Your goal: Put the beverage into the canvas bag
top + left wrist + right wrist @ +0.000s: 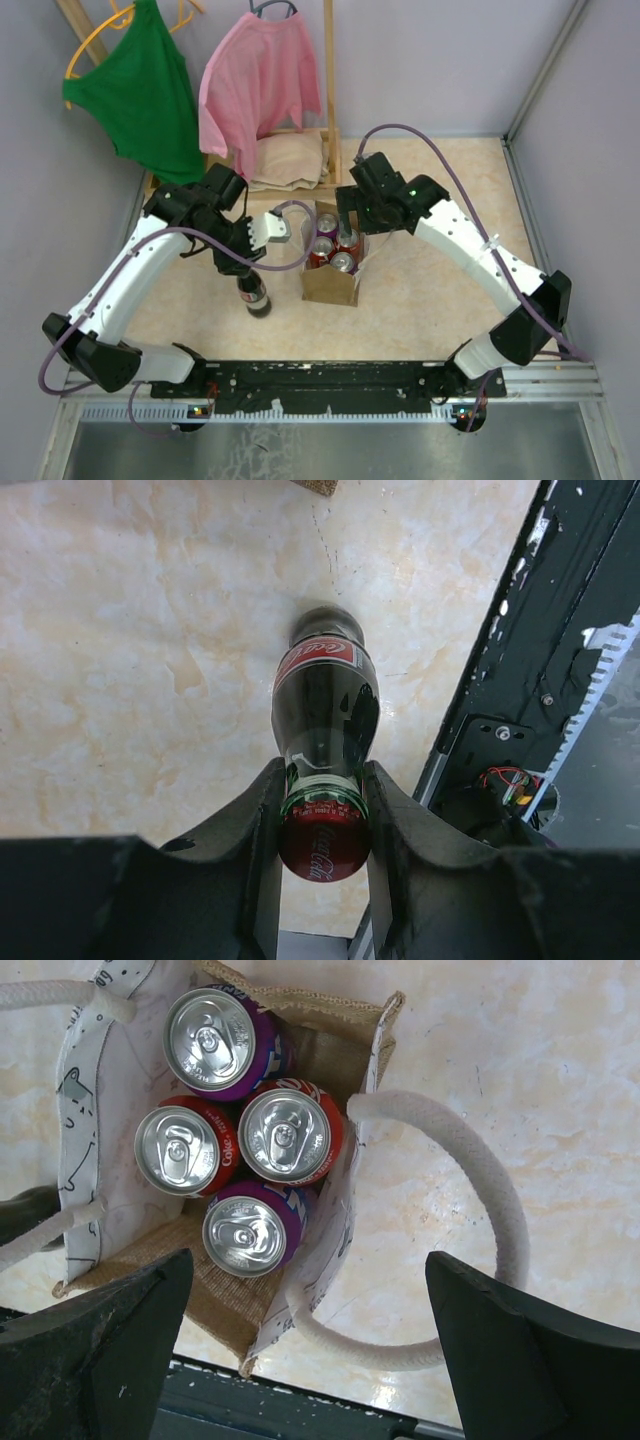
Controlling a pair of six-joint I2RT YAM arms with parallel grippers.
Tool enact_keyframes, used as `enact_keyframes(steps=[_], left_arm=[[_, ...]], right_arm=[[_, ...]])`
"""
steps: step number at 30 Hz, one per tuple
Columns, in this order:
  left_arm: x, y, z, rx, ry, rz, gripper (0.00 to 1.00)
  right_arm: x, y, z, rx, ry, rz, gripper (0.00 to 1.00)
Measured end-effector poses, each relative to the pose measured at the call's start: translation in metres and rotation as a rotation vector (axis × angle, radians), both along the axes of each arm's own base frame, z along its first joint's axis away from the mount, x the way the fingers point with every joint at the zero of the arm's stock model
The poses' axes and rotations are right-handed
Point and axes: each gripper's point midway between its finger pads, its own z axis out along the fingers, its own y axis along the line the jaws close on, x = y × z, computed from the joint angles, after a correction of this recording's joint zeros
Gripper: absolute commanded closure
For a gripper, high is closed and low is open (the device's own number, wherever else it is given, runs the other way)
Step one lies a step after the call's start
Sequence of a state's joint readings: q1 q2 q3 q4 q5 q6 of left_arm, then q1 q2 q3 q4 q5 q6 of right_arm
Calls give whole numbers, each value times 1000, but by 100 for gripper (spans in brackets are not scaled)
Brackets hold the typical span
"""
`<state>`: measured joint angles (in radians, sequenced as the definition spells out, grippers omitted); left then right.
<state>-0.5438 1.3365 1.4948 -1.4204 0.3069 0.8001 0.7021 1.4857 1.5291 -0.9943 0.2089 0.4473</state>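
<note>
The bottle (322, 720), dark cola under a red cap, stands upright on the counter (430, 290) just left of the bag (330, 285), and the left gripper (325, 780) is clamped on its neck right below the cap, one finger on each side. It looks like plastic and full, so likely heavy, smooth, somewhat squeezable and not easily broken. The lip under the cap should stop it slipping down, but hanging from so high a hold it may swing, so a slow, level carry seems wise. The right gripper (308, 1258) hovers spread wide over the bag, holding nothing. Four cans (285, 1135) fill much of the bag's floor, so the free room is tight and the soft walls and rope handle (480, 1180) could catch the base
</note>
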Motion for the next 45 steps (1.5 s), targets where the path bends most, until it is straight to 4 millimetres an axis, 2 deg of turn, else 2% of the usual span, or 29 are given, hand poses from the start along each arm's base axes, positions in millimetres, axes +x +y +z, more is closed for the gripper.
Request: enact_keyframes(steps=[19, 26, 36, 45], left_arm=[[14, -5, 17, -30, -58, 65, 100], [33, -13, 33, -64, -124, 117, 100], [60, -17, 36, -59, -177, 208, 100], [101, -30, 56, -86, -263, 302, 100]], right_arm=[[-1, -1, -2, -1, 2, 1, 1], [-1, -1, -2, -1, 2, 1, 1], [0, 0, -4, 1, 0, 1, 1], [-3, 0, -9, 4, 11, 7, 1]])
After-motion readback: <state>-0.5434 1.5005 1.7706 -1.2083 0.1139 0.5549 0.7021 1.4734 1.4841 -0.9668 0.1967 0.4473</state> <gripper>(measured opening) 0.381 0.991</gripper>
